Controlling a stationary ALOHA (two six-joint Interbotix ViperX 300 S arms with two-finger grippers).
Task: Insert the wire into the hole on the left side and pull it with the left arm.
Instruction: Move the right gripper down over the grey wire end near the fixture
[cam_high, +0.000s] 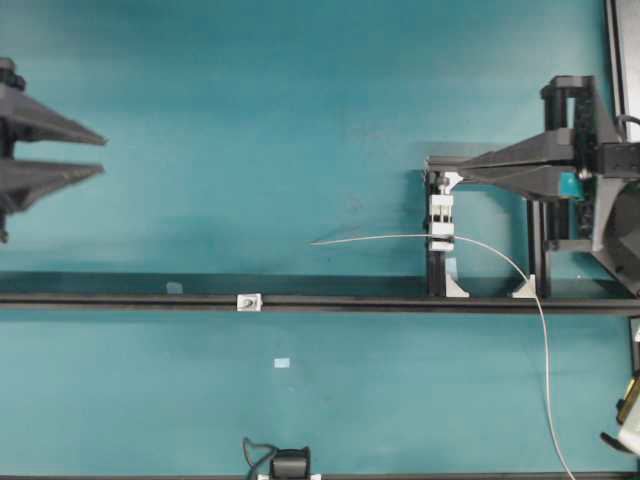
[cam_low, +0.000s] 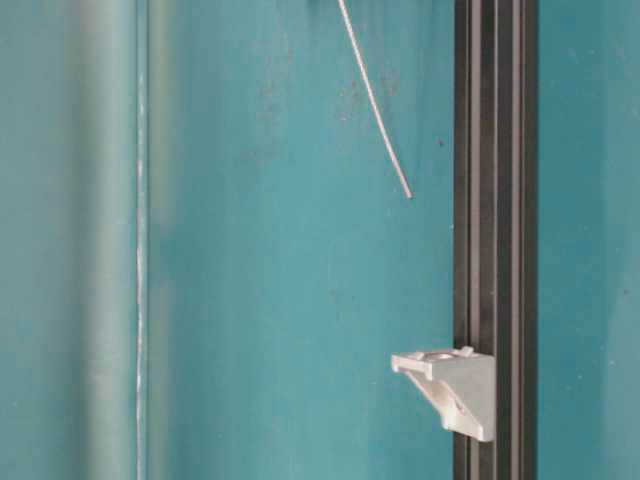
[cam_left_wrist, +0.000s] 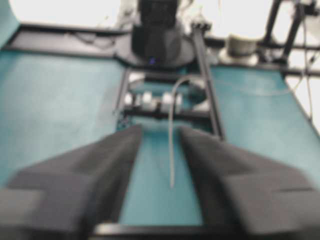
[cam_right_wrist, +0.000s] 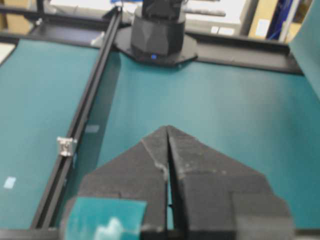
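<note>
The thin silvery wire (cam_high: 500, 255) comes up from the front right, passes through the white clamp (cam_high: 441, 222) and ends free at mid-table, left of the clamp. Its tip (cam_low: 408, 193) hangs beside the rail, apart from the small white block (cam_high: 249, 301) that carries the hole. My left gripper (cam_high: 104, 155) is open at the far left edge, well away from the wire. In the left wrist view the wire (cam_left_wrist: 171, 150) lies in line with the gap between the left gripper's (cam_left_wrist: 161, 131) fingers, far ahead. My right gripper (cam_high: 458, 181) is shut just behind the clamp, its fingertips (cam_right_wrist: 167, 128) together with nothing between them.
A black rail (cam_high: 360, 302) crosses the table from side to side, with the white block (cam_right_wrist: 65, 146) fixed on it. A flat black frame (cam_high: 435, 275) holds the clamp. A small black device (cam_high: 290, 463) with a short cable sits at the front edge. A pale sticker (cam_high: 282, 362) lies on the mat.
</note>
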